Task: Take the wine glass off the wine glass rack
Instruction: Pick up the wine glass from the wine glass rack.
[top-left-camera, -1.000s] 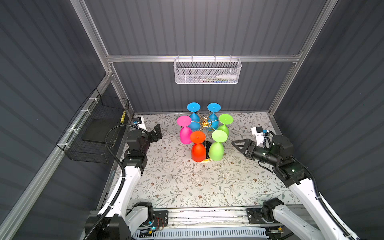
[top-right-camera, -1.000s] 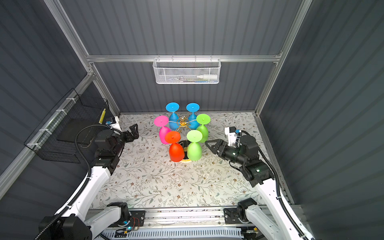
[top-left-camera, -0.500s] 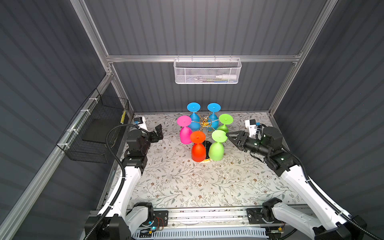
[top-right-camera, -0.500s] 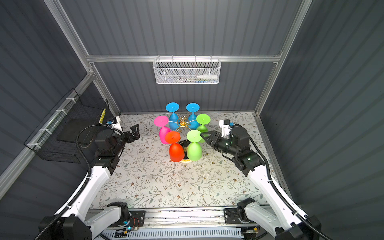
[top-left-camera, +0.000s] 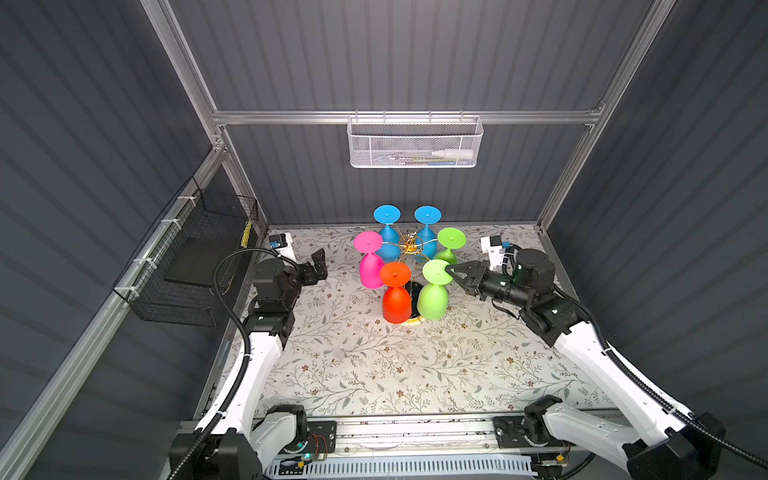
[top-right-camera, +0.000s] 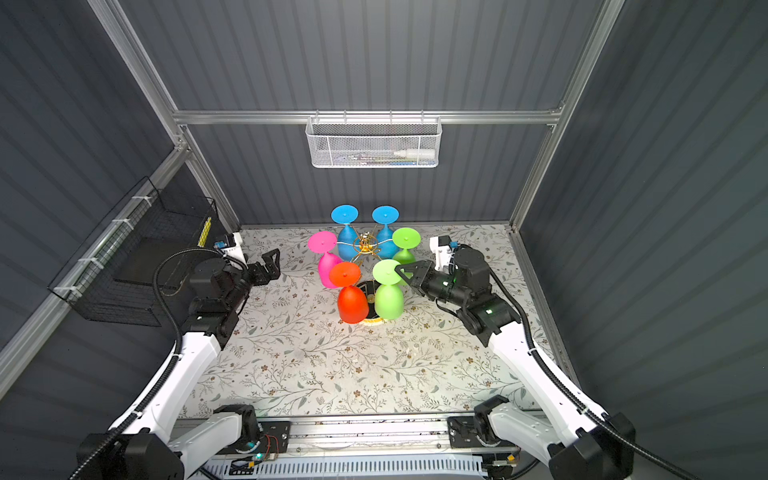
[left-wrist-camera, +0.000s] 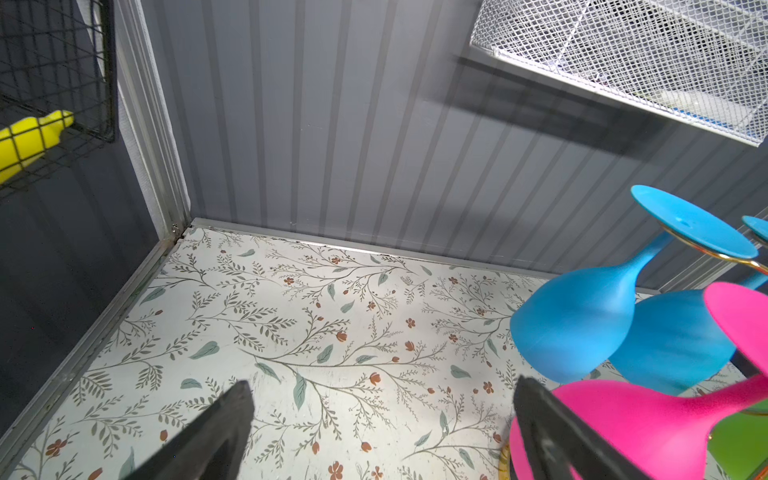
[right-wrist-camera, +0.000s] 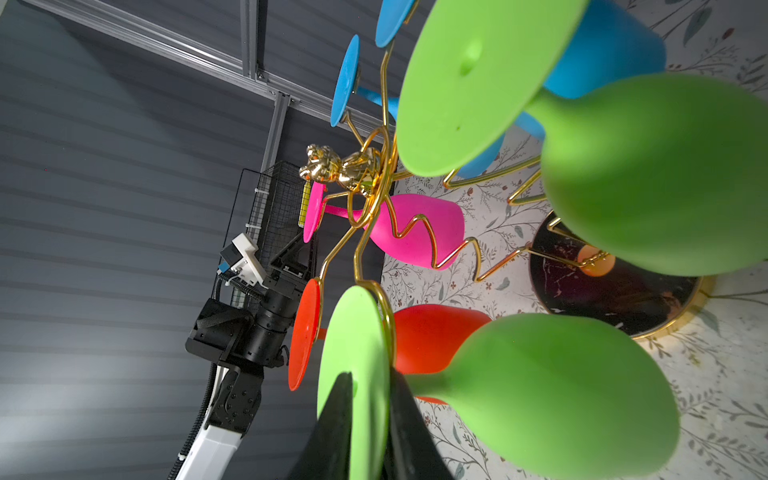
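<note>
Right gripper (right-wrist-camera: 370, 376) clamps green wine glass (right-wrist-camera: 540, 395) foot (left gripper (left-wrist-camera: 382, 384) spread wide)

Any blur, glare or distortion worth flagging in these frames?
Right wrist view: the green wine glasses near the lens are out of focus, while the gold wine glass rack behind them is sharp and glints. Left wrist view: the gripper fingers look slightly blurred. Both top views: sharp, evenly lit, with wide-angle splay.
</note>
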